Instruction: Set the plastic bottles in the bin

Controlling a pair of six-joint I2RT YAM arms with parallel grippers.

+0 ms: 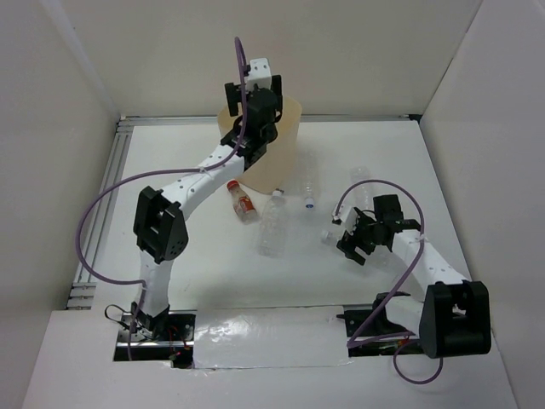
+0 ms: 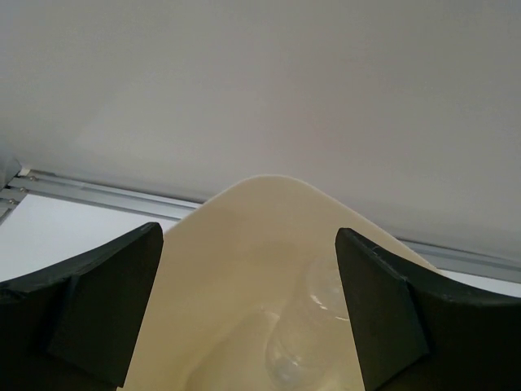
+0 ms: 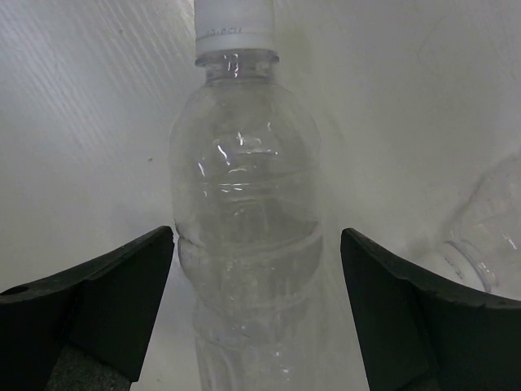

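The job looks barely begun. One transparent bottle point(image 2: 305, 334) shows inside the bin point(image 1: 285, 141), which stands at 12 o'clock on the table point(image 1: 196, 281), and five bottles lie outside it (as far as the overhead view allows a count). The left gripper point(image 2: 248, 261) hangs over the bin's mouth with its jaws spread wide and nothing between them.

Out on the table, the red-capped bottle point(image 1: 241, 203) lies just at 6 o'clock of the bin. The large clear bottle point(image 1: 272, 228) is beside it toward the centre, and the small blue-capped bottle point(image 1: 309, 198) is a little to 3 o'clock of those. Another clear bottle point(image 1: 363, 183) lies farther out at 2 o'clock.

The right gripper point(image 3: 256, 277), at about 4 o'clock, straddles the white-capped bottle point(image 3: 244, 204). Its jaws are wide with a gap showing on each side, so it has no hold yet. That bottle lies on its side, cap pointing away from the wrist. It is clear and empty-looking, bulbous at the shoulder and ribbed lower down, and its thin plastic would likely dent under a squeeze.
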